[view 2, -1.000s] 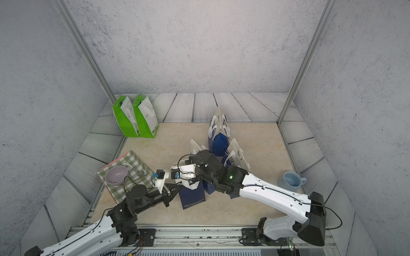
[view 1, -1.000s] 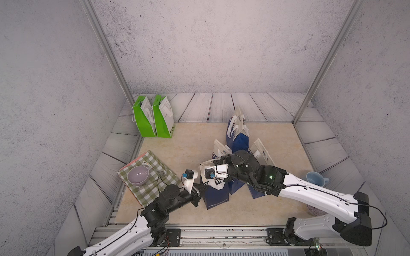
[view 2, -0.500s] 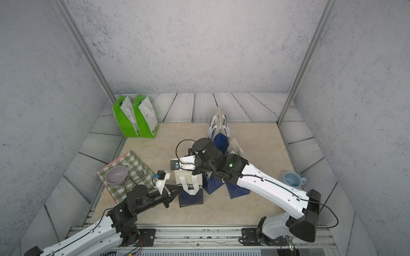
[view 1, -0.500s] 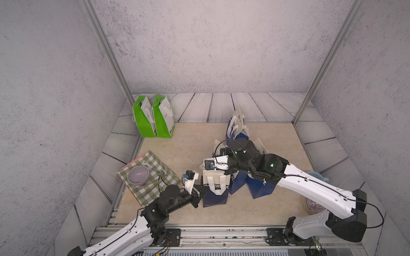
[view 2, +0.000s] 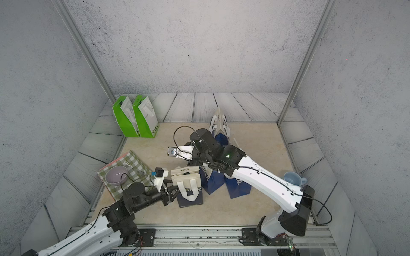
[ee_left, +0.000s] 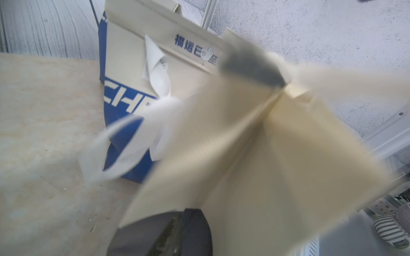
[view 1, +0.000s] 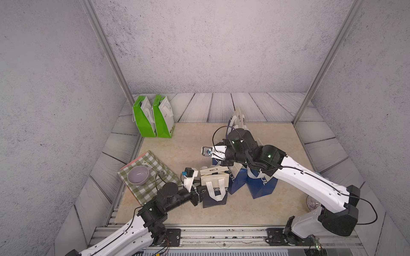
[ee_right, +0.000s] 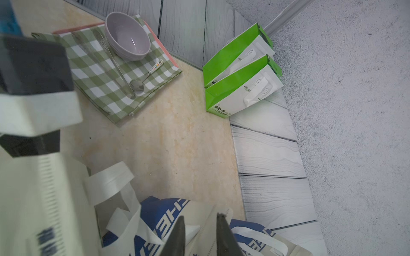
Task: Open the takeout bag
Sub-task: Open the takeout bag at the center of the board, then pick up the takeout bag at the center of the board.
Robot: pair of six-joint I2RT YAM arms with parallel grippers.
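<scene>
Nearest the base, the left gripper (view 1: 200, 193) has let go within the last second. Its fingers (ee_left: 250, 66) now stand wide apart, and the cream side fold of the takeout bag (view 1: 214, 189) lies loosely between them, blurred. The bag stands upright at the front of the table (view 1: 177, 144). Its top flap tilts back and its mouth looks parted, so the opening seems mostly done. Beyond it, the right gripper (ee_right: 200, 238) has lifted off the bag's rim and drawn back. Its fingers (ee_right: 224, 237) are apart and hold nothing, above the other blue bags (view 1: 263, 186).
</scene>
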